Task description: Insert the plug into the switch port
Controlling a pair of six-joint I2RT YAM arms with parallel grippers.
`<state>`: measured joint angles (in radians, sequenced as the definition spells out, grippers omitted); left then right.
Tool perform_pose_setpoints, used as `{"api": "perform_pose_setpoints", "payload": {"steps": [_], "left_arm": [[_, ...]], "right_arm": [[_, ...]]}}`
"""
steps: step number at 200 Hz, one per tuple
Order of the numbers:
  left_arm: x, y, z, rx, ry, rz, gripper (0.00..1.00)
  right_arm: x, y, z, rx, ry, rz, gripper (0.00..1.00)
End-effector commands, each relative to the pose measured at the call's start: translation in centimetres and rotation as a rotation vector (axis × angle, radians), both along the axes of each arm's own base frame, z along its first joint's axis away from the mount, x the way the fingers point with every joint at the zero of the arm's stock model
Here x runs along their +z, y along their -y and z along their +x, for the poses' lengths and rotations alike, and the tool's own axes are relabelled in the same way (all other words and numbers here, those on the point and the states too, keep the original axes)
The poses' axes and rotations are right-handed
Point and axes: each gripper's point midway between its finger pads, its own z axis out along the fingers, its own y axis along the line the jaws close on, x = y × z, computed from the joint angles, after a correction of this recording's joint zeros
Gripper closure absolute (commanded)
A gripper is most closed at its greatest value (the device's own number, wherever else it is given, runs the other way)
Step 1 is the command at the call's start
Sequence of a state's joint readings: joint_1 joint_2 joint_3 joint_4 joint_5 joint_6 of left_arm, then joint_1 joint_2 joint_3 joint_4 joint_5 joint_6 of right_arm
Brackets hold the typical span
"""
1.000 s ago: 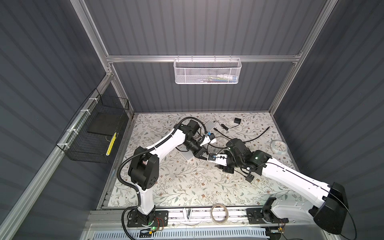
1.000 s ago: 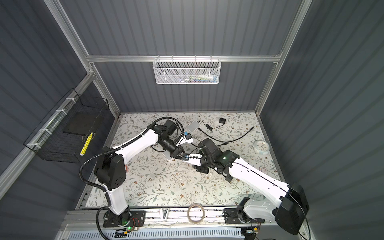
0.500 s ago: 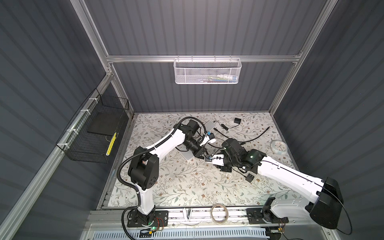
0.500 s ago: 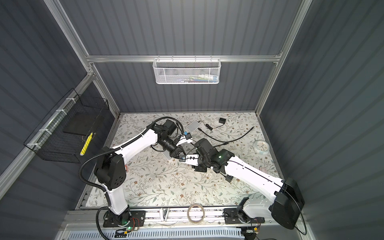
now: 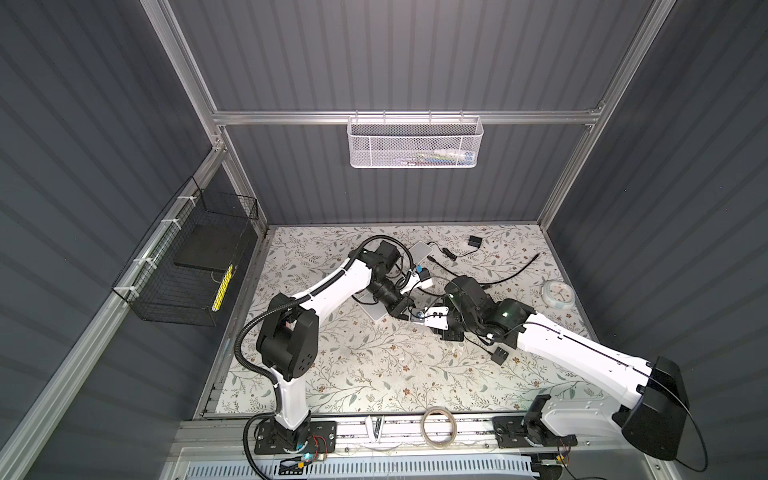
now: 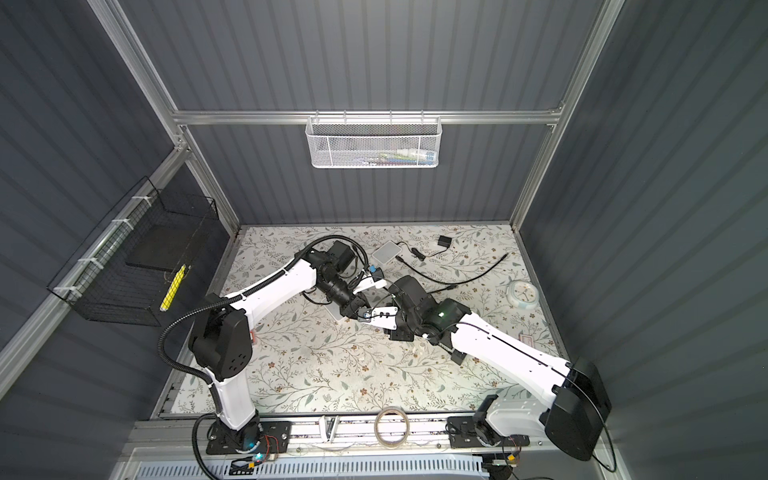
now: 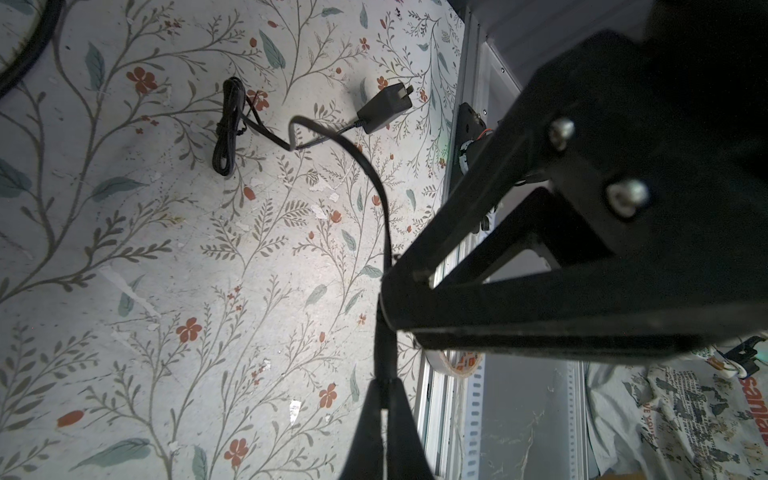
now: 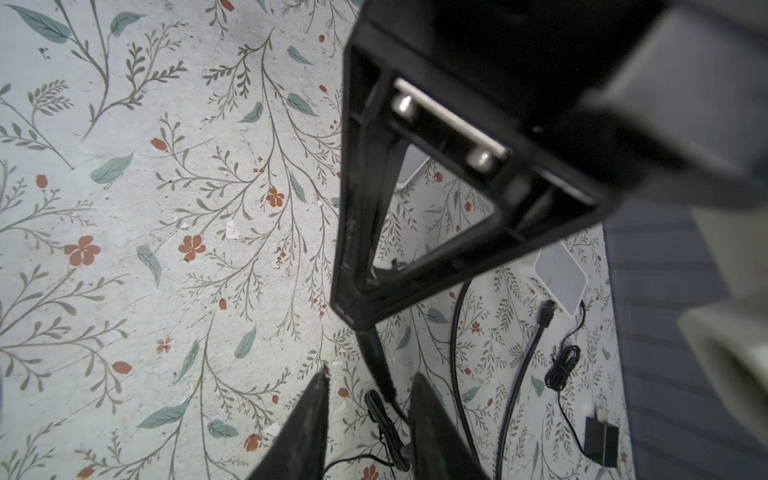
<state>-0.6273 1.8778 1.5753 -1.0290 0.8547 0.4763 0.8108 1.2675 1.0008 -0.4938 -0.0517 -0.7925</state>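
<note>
Both top views, two white switches, two black adapters, one clock

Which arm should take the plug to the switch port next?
Right, probably. The left end effector is shut on the black cable; the right end effector stands open around the same cable, gripping nothing.
</note>
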Motion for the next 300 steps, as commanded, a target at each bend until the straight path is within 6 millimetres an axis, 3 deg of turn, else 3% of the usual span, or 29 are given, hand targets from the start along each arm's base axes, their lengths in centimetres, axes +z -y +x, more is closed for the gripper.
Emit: {"api": "perform_pose_setpoints", "payload": {"steps": [1,47,121,148,160,178,192,195,206,221,234,264,300], "left_arm": [[1.6,-0.3,-1.0,-0.020,0.017,-0.024,1.00],[2.0,-0.5,-1.3,-0.022,0.029,-0.032,1.00],[1.7,-0.7,-1.1,-0.013,0.049,-0.016,1.00],[1.3,-1.3,-0.2,0.022,0.102,0.032,0.78],[1.4,-1.7,1.5,0.086,0.161,0.042,0.70],[0.7,-4.2,5.4,0.277,0.213,0.106,0.62],[0.2,-7.7,9.6,0.499,0.244,0.175,0.61],[-0.9,-8.8,9.8,0.538,0.223,0.207,0.61],[-1.8,-11.9,12.2,0.718,0.217,0.260,0.60],[-3.3,-15.8,14.2,0.895,0.213,0.335,0.60],[-4.5,-18.0,15.1,0.991,0.214,0.393,0.60],[-6.4,-19.6,16.7,1.097,0.199,0.449,0.60],[-7.0,-20.1,18.9,1.170,0.231,0.446,0.60]], "right_arm": [[0.7,-0.6,0.6,0.007,0.026,0.009,0.65],[0.0,-0.6,1.0,0.008,0.026,-0.020,0.67],[0.6,-0.5,1.1,-0.012,0.024,-0.019,0.89],[0.3,-0.5,0.9,-0.020,0.007,-0.018,0.98],[0.1,-0.4,0.7,-0.034,-0.007,-0.015,0.99],[-0.5,-0.2,0.4,-0.064,-0.041,-0.001,0.99],[-1.3,-0.1,-0.1,-0.088,-0.083,0.013,1.00],[-1.6,-0.1,-0.2,-0.095,-0.093,0.015,1.00],[-2.5,-0.2,-0.6,-0.110,-0.124,0.019,1.00],[-3.7,-0.4,-1.1,-0.131,-0.170,0.015,1.00],[-4.5,-1.0,-1.6,-0.132,-0.214,0.019,1.00],[-6.2,-3.0,-1.7,-0.138,-0.314,0.019,0.99],[-8.3,-5.5,-0.9,-0.156,-0.423,0.007,0.99]]}}
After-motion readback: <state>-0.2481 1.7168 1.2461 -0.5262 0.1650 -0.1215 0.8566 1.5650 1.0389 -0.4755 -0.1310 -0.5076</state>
